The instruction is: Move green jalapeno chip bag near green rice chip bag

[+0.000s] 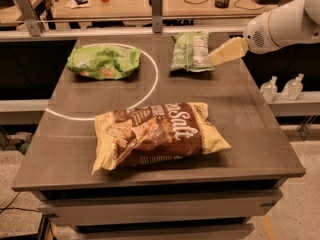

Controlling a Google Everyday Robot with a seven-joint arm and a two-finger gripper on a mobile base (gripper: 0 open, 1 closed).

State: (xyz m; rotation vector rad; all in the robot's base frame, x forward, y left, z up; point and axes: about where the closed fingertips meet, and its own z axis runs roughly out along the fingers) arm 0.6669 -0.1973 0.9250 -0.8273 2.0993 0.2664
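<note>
The green jalapeno chip bag (190, 51), narrow and pale green with a white panel, lies at the far middle-right of the table. The green rice chip bag (103, 62), wider and bright green with an orange patch, lies at the far left inside a white painted arc. My gripper (216, 57) comes in from the right on a white arm, its cream fingers just at the right edge of the jalapeno bag, low over the table.
A big brown-and-yellow chip bag (155, 134) lies at the front middle of the dark table (250, 114). Two plastic bottles (282, 88) stand on a shelf to the right. A bench with posts and clutter runs behind the table.
</note>
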